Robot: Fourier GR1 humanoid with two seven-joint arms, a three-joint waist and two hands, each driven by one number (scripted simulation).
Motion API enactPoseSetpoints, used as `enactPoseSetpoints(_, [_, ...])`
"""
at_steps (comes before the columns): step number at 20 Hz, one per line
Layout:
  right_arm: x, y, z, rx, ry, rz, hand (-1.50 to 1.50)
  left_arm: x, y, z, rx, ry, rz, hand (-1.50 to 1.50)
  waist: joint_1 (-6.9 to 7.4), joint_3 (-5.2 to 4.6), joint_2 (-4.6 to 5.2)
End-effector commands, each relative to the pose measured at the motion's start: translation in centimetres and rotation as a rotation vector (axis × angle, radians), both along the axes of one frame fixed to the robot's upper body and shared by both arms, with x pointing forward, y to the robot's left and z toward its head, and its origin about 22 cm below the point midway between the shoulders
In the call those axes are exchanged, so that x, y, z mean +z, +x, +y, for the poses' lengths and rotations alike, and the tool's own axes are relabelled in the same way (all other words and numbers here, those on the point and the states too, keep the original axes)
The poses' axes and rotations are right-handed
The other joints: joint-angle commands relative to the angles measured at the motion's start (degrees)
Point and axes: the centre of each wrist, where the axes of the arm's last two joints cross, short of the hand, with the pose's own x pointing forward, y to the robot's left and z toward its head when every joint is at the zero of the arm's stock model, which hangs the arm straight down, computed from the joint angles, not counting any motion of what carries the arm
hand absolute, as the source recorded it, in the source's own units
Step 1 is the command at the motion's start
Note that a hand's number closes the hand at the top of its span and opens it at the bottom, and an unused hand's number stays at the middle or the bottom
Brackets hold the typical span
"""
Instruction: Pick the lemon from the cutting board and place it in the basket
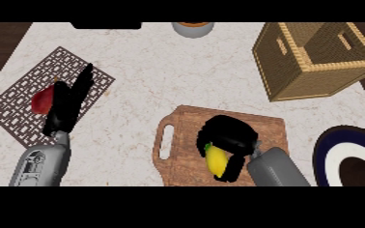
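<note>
A yellow lemon (216,161) lies on the brown wooden cutting board (187,121) near the view's lower middle. My right hand (230,135) is at it, fingers above and thumb below right, and most of the fruit shows. The woven basket (285,72) stands at the upper right, open and tilted in the view, well apart from the board. My left hand (68,104) rests at the left with straight fingers pointing up, above a patterned mat.
A patterned placemat (28,101) lies at the left with a red fruit (43,100) on it, partly behind my left hand. A dark blue and white plate (335,147) sits at the right edge. A grey cup (192,28) stands at the back edge.
</note>
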Motion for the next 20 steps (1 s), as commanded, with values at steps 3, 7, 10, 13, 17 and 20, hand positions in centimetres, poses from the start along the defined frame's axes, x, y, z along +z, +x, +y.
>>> enactPoseSetpoints(3, [0.6, 3.0, 0.3, -0.561, -0.283, -0.026, 1.50, -0.1, 0.0, -0.2, -0.013, -0.009, -0.006, 0.00, -0.14, -0.31, 0.35])
enactPoseSetpoints(7, [2.6, 5.2, 1.6, -0.851, -0.409, -0.083, 1.50, 0.8, 0.8, -0.5, -0.037, 0.009, -0.024, 0.00, 1.94, -0.06, 0.72])
enactPoseSetpoints(10, [4.2, 6.6, 4.5, -0.936, -0.475, -0.152, 1.50, 0.4, 0.9, -1.6, -0.038, -0.014, -0.012, 0.00, 2.98, 0.09, 0.71])
enactPoseSetpoints(13, [5.2, 7.5, 7.3, -0.952, -0.451, -0.216, 1.50, 0.3, 0.5, -0.1, -0.059, -0.002, -0.021, 0.00, 2.72, 0.12, 0.57])
enactPoseSetpoints(17, [7.7, 7.8, 7.6, -1.066, -0.143, -0.059, 1.50, -0.3, 0.2, -1.3, -0.066, 0.005, -0.009, 0.00, 3.14, 0.16, 0.51])
enactPoseSetpoints(20, [11.7, 7.5, 9.4, -1.060, 0.014, -0.054, 1.50, 1.7, 1.6, -1.4, -0.030, -0.005, -0.002, 0.00, 2.21, 0.15, 0.23])
